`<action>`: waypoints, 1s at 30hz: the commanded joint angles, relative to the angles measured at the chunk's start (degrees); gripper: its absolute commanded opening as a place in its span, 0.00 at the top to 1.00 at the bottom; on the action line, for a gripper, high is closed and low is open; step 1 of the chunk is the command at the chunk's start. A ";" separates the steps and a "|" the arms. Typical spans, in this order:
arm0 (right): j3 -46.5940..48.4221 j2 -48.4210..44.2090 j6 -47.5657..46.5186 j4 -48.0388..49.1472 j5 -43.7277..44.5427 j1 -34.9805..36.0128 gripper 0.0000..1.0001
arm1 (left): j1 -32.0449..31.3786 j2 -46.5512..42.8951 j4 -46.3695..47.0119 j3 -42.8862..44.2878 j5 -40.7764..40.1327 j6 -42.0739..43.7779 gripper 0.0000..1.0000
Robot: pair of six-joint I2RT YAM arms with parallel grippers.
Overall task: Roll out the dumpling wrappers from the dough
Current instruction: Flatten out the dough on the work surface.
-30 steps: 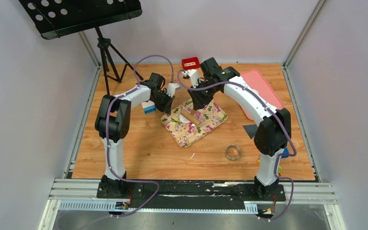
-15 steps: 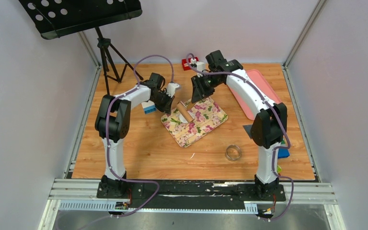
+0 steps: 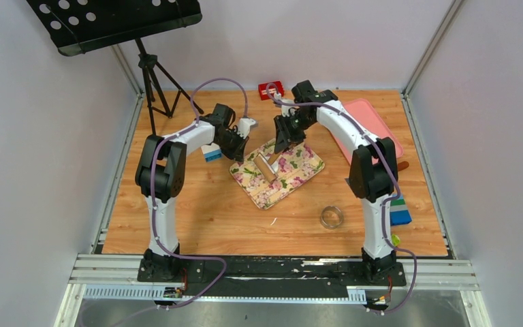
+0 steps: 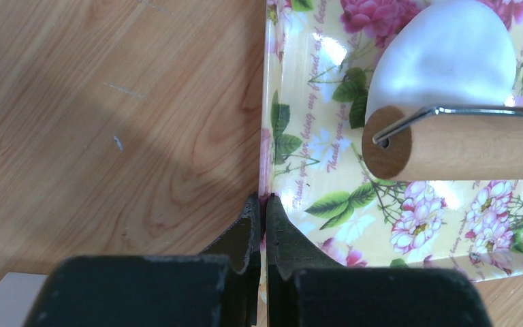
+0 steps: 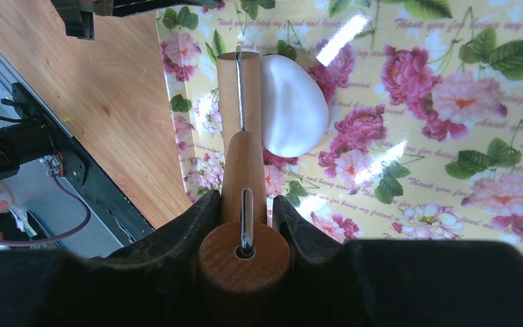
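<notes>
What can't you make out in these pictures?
Left wrist: the rolling pin covers the lower edge of the dough and runs off the right edge.
Right wrist: the right gripper blocks the near part of the floral board.
Top view: dough too small to judge; label on the red object unreadable.

Right end effector [image 5: 245,201] tight around the wooden roller handle [image 5: 244,167], barrel [image 5: 228,99] alongside white dough [image 5: 293,105] on floral tray [image 5: 442,109].
</notes>
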 commanded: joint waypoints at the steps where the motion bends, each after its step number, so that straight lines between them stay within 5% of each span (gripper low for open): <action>1: -1.67 1.10 0.09 1.17 4.59 -2.09 1.00 | -0.55 0.89 0.29 0.11 -1.06 0.32 1.00; 14: -4.66 2.61 -0.69 1.96 4.86 -3.02 1.00 | -0.84 0.79 0.21 -0.03 -1.20 0.36 1.00; 21: -2.64 -1.09 -3.95 2.60 -15.19 -3.30 1.00 | -0.82 0.88 0.21 -0.01 -1.26 0.37 1.00; 30: -0.21 -5.42 -2.16 3.82 -16.45 -6.30 1.00 | -0.82 0.83 0.21 -0.12 -1.19 0.48 1.00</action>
